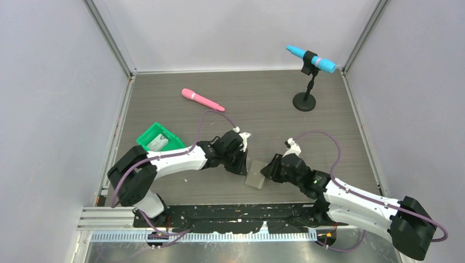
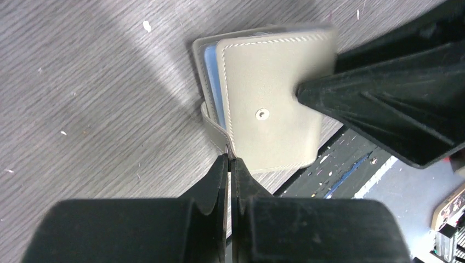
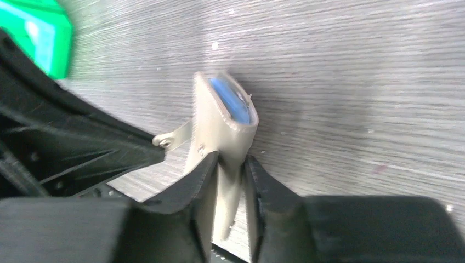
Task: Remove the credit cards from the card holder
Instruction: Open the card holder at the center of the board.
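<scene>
- We see the card holder (image 1: 256,174) near the front middle of the tabletop (image 1: 263,104), between the two arms, its grey cover lying over pale blue pockets (image 3: 233,101).
- The left gripper (image 2: 229,164) has its jaws pinched together on the holder's snap strap (image 2: 215,130).
- The right gripper (image 3: 227,164) straddles the opposite edge of the holder with narrow jaws; whether they press on it we cannot tell.
- A pale credit card (image 1: 159,143) lies in the green tray (image 1: 147,133), well to the left of the holder.
- Whether any cards sit in the pockets, we cannot tell.
</scene>
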Robot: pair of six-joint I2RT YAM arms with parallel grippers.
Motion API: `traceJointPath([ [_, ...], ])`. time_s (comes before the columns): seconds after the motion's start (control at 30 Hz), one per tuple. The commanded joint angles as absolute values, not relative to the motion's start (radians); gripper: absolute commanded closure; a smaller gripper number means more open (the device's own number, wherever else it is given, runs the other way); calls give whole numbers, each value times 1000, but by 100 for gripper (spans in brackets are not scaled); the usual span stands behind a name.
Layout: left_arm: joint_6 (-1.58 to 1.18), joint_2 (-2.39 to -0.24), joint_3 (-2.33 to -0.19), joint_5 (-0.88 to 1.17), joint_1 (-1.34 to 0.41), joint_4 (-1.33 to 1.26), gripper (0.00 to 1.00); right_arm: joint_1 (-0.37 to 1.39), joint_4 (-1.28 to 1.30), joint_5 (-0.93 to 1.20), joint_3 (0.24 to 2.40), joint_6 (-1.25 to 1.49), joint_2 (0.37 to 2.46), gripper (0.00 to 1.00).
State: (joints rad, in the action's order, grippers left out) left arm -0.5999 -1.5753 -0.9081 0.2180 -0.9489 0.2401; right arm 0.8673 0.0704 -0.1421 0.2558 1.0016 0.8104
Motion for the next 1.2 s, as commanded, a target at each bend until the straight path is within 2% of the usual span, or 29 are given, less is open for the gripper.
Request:
traceJointPath([
  [0.0,-630,-1504,-870,215,-948,214,100,827,186,-158,359,855,848,60],
  [0.13,-664,-1466,-842,236,-946,172,100,826,274,-161,441,808,886,42],
  [0.2,-678,-1449,-841,246,-946,160,100,828,302,-158,465,803,899,37],
  [0.33,-692,-1415,-837,254,-946,146,100,848,313,-147,477,809,905,27],
  [0.57,-693,-1383,-818,257,-946,142,100,938,339,-212,520,875,975,16],
  [0.87,-700,-1357,-795,255,-946,132,100,992,361,-268,569,923,1074,16],
  [1.17,-686,-1353,-793,240,-946,144,100,992,447,-348,560,947,1038,22],
])
